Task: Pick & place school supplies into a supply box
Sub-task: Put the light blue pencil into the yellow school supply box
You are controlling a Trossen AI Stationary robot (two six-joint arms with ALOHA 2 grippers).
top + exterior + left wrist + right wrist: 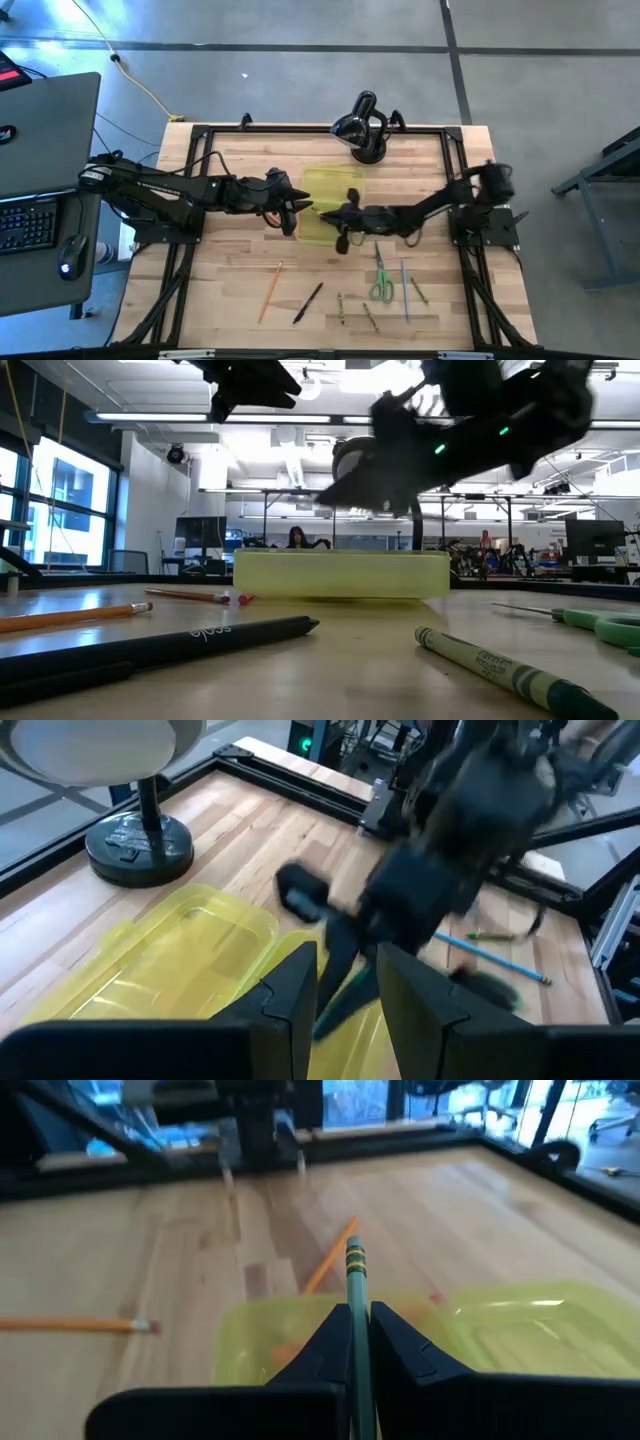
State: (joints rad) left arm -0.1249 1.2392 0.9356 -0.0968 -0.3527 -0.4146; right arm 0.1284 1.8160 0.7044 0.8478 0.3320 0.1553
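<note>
Right gripper [360, 1342]: mine, over the box's right half, fingers clamped on a green pencil [357, 1295] that sticks out forward past the tips.
Left gripper [291, 213]: mine too, hanging at the box's left side above the table, fingers [290, 995] set a little apart with nothing between them.
Box [327, 205]: translucent yellow-green plastic, rectangular with rounded corners, lying flat near the table's middle, toward the far edge; something orange shows faintly through its wall in the right wrist view.
Table [230, 290]: pale wood planks with a black frame along the edges.
Open room: bare wood but for a second orange pencil lies between the box and the left edge; the strip along the near edge is scattered with supplies.
Orange pencil [270, 291]: long and thin, near the near-left corner, slanted.
Black pen [307, 303]: just right of the orange pencil, slanted, with pale lettering on its barrel.
Scissors [380, 280]: green handles, blades pointing toward the box, near edge right of centre.
Blue pencil [405, 290]: straight, just right of the scissors.
Short pieces: 3 green crayons lie close to the near edge around the scissors.
Lamp-like device [362, 128]: black, domed, on a round base at the far edge, behind the box.
</note>
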